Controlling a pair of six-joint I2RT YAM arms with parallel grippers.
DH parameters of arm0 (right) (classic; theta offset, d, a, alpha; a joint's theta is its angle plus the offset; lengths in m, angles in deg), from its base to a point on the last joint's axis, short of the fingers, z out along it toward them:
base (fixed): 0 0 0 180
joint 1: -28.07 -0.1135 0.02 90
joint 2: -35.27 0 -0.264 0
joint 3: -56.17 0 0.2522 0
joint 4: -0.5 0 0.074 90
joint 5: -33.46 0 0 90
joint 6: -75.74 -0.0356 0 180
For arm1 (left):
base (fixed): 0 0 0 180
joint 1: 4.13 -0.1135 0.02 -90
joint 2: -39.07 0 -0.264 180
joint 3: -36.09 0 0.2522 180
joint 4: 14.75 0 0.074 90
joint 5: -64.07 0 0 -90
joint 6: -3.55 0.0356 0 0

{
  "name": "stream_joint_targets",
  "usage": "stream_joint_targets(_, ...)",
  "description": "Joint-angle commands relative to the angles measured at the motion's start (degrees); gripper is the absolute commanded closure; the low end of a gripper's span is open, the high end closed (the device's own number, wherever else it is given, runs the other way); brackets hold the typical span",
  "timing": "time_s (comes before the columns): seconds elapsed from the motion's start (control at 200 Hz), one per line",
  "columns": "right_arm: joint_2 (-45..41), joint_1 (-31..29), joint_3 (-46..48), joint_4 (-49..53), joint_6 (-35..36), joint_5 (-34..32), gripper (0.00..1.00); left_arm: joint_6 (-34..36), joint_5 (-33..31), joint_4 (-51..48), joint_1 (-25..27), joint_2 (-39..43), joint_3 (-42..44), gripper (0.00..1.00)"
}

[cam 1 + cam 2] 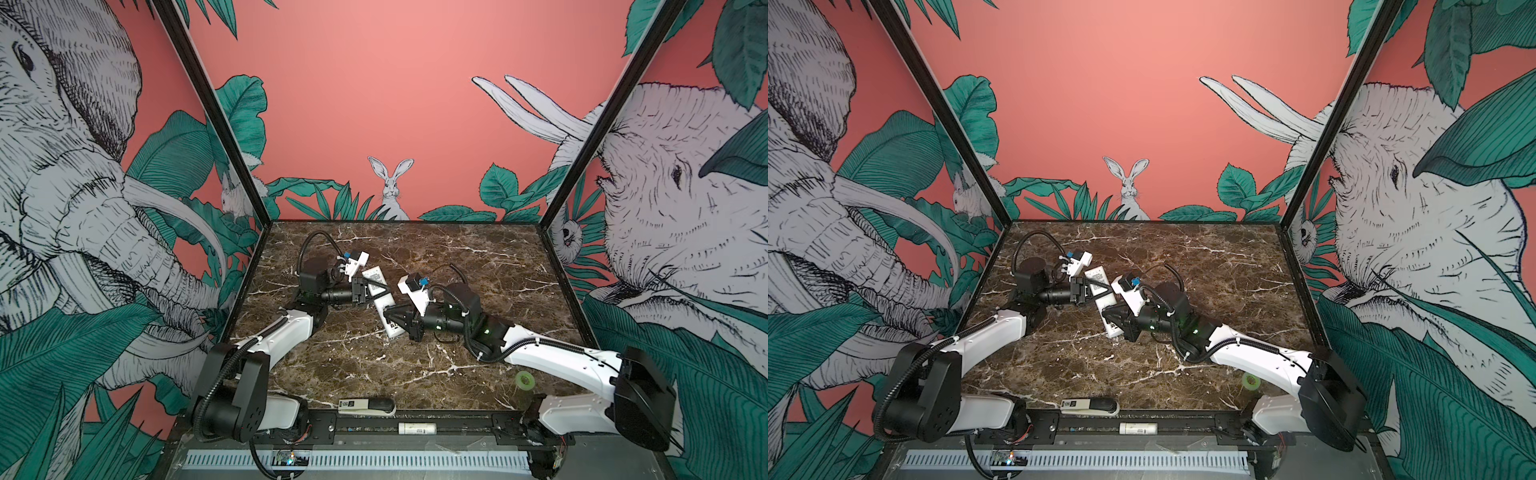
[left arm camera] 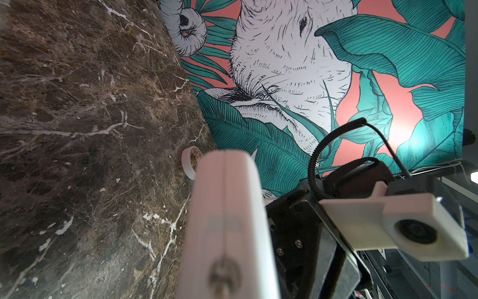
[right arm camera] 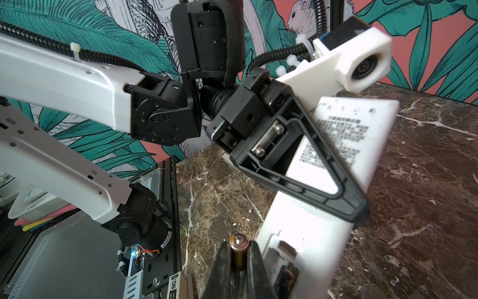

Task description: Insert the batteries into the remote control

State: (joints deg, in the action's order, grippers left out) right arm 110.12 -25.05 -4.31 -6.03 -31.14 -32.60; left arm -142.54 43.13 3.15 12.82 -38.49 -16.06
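The white remote control [image 1: 375, 277] [image 1: 1096, 277] is held face down above the dark marble, its printed back up. My left gripper [image 1: 366, 291] [image 1: 1087, 291] is shut on its far half, and one black finger [image 3: 336, 186] crosses the label. In the left wrist view the remote's edge [image 2: 227, 207] fills the jaws, blurred. My right gripper [image 3: 239, 249] [image 1: 388, 314] is shut on a slim battery [image 3: 239, 240] whose metal tip pokes out. It hovers beside the remote's near end, next to the open compartment [image 3: 285, 261], where a dark shape like another battery lies.
A white-and-black stapler [image 1: 365, 406] lies at the table's front edge, and a white labelled tube [image 1: 417, 428] on the black rail below it. A tape roll [image 1: 525, 380] [image 2: 190, 165] stands at the front right near the right arm. Patterned walls enclose three sides.
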Motion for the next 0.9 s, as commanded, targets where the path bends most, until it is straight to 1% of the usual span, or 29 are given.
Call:
stream_joint_targets(0.0,-1.6,0.1,1.1,-0.3,1.2,-2.7,0.91,-0.5,2.1,1.5,0.3,1.6,0.2,1.0)
stream_joint_targets(0.245,-1.5,0.0,1.4,0.9,1.3,-3.3,0.91,0.0,1.8,0.9,0.3,1.8,0.1,1.0)
stream_joint_targets(0.31,-1.2,0.1,1.2,1.4,1.2,-3.1,0.89,0.3,1.6,0.5,0.3,1.8,0.1,1.0)
stream_joint_targets(0.395,-1.2,0.0,1.0,2.5,1.5,-3.4,0.84,2.0,0.9,-1.8,0.2,2.1,-0.1,1.0)
stream_joint_targets(0.545,-2.1,-0.6,0.2,6.0,2.6,-5.4,0.72,7.5,-1.4,-8.5,0.3,2.9,-1.0,1.0)
stream_joint_targets(0.59,-2.3,-0.7,-0.1,7.0,2.9,-6.0,0.7,9.7,-2.0,-11.3,0.3,3.2,-1.4,1.0)
stream_joint_targets(0.735,-3.0,-0.7,-1.0,9.3,3.5,-7.0,0.68,14.4,-3.8,-17.3,0.3,4.1,-2.5,1.0)
stream_joint_targets(0.895,-1.3,-0.9,-5.0,15.2,3.8,-8.2,0.69,21.8,-8.7,-27.5,0.3,5.4,-4.2,1.0)
